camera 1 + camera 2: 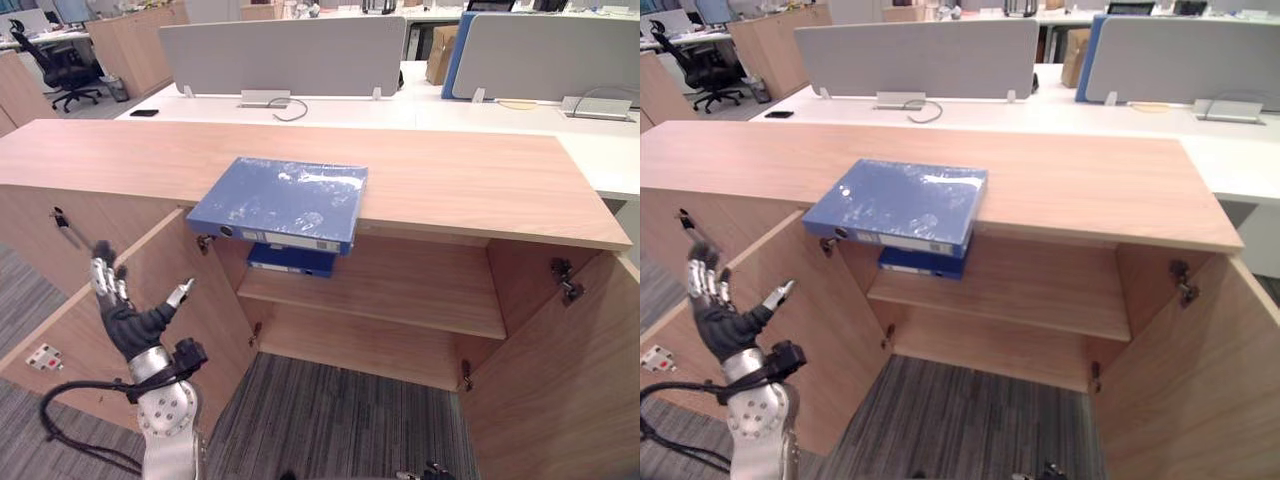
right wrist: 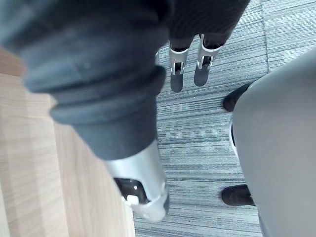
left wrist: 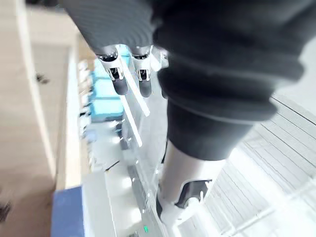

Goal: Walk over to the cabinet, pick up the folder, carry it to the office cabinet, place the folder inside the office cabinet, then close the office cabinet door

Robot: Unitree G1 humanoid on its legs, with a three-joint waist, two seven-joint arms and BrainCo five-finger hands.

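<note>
The blue folder [image 1: 280, 200] lies flat on the cabinet top [image 1: 470, 180], at its front edge and a little left of the middle. Its spine and near corner hang out over the open compartment. Both doors are swung wide. A second folder [image 1: 290, 260] sits on the shelf [image 1: 400, 290] just below, so the one on top appears to be the one to fetch.

The left hand [image 1: 125, 320] is raised low in front of the left door [image 1: 200, 310], well short of the folder. It is released, with fingers straight, thumb spread and nothing in it. In its own wrist view the right hand [image 2: 177, 66] hangs with relaxed fingers pointing at the carpet [image 2: 212, 128], also empty.

The step in hand looks like the reach for the pickup, and the overhang is the help here. The fingers can slide under the projecting front edge with the thumb on the cover, so nothing has to be pried off the wood. The cover looks glossy and probably slippery, so a firm pinch near the spine, or a hand at each end, would hold it better.

The left arm should lift clear of the door's top edge before it moves in. The folder should come straight toward the robot and stay level, so it does not tip off the front edge.
</note>
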